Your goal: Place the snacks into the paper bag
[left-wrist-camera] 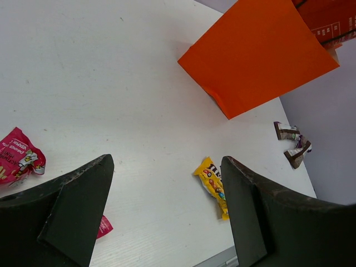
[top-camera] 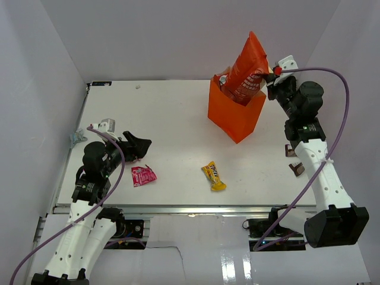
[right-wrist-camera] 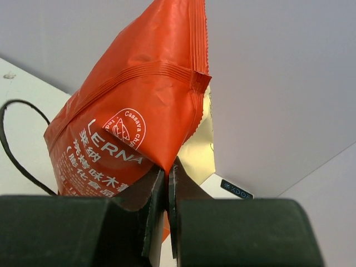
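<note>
The orange paper bag [top-camera: 236, 116] held the red-orange chip bag [top-camera: 248, 68] half sunk, pinched at its edge by the closed right gripper [right-wrist-camera: 166, 189], release likely next; the wide-open, empty left gripper [top-camera: 139, 148] hovered near a pink packet [top-camera: 142, 175] and the yellow candy wrapper [top-camera: 214, 176].

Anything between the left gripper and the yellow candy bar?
Nothing visible. Bare table lies between the open left gripper and the candy bar; the pink packet sits off that line.
</note>
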